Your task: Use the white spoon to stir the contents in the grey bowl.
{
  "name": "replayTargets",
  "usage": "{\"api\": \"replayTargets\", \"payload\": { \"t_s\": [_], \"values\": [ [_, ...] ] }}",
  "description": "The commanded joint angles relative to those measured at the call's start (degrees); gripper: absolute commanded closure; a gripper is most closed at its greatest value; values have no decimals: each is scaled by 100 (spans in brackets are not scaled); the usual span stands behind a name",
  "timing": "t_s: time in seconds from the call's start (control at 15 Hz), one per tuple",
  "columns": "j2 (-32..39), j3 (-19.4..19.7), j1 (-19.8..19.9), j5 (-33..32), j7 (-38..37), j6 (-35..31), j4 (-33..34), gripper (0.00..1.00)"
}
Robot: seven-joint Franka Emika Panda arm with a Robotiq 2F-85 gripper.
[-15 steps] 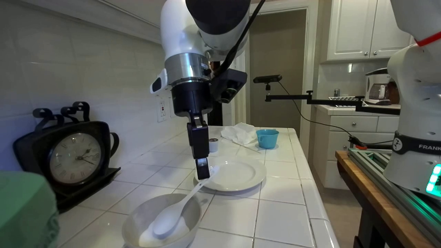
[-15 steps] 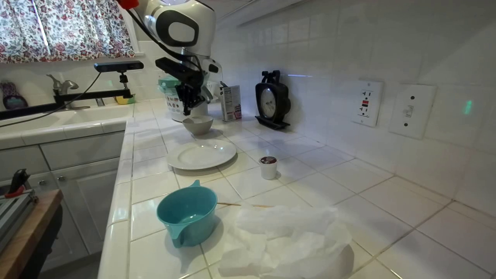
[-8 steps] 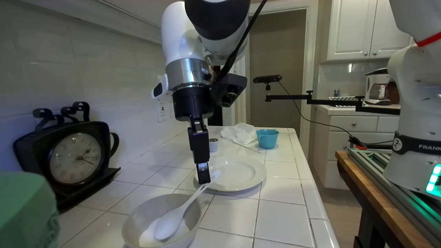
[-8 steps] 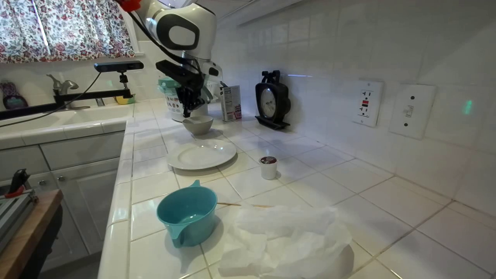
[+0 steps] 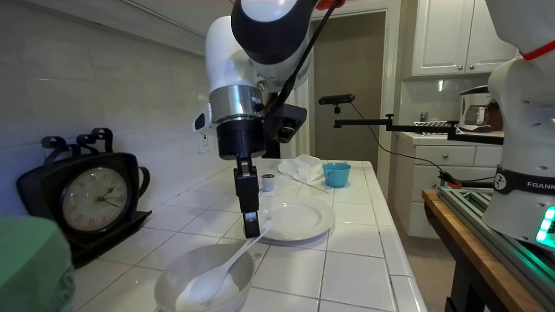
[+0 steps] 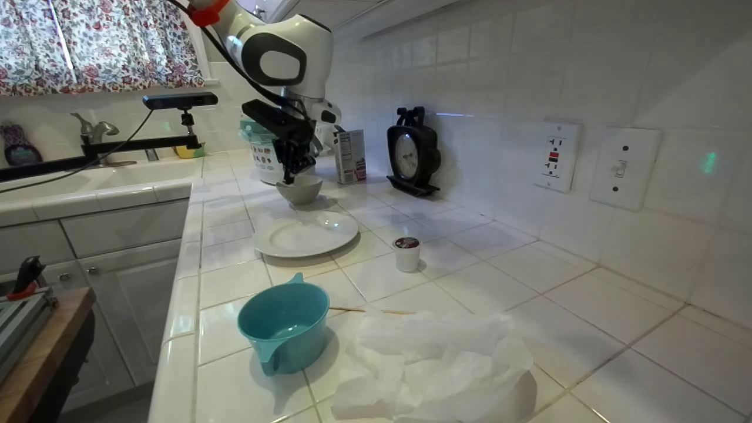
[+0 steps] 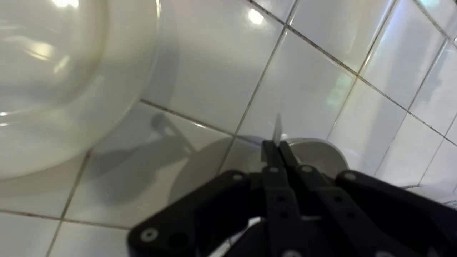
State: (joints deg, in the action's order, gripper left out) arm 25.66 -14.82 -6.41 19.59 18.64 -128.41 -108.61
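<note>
White spoon in the grasp of the tool, head inside the grey bowl

"FRANK" on black band, Roman numerals on clock

The white spoon slants into the grey bowl — lower end at the white contents.

Pincer downward, 2 black fingers tight together
</note>
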Motion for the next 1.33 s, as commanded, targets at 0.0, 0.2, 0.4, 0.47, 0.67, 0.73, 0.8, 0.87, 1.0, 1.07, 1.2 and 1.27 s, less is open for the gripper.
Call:
{"api": "replayTargets", "payload": {
  "t_s": [0.0,0.2,0.4,0.47,0.67,0.73,0.8,0.87,1.0,1.07,1.2,1.27],
  "values": [
    [36,-103,95,203,160,-15,28,72],
    [-34,-137,79,209,161,11,21,58],
    [-183,-184,54,172,141,49,-7,36],
    [-239,-187,44,163,107,44,-26,28],
    [-513,-96,-3,77,-106,-143,-210,6],
    [-619,-58,-7,94,-221,-206,-302,1],
    [-695,-13,-21,79,-317,-259,-382,0],
    [-757,33,-38,91,-449,-371,-497,0],
    [-811,54,-33,223,-559,-739,-747,0],
    [-828,60,-44,232,-609,-984,-880,0],
    [-884,35,-32,238,-601,-1617,-1178,0],
    [-998,29,-11,197,-582,-1893,-1334,0]
  ]
}}
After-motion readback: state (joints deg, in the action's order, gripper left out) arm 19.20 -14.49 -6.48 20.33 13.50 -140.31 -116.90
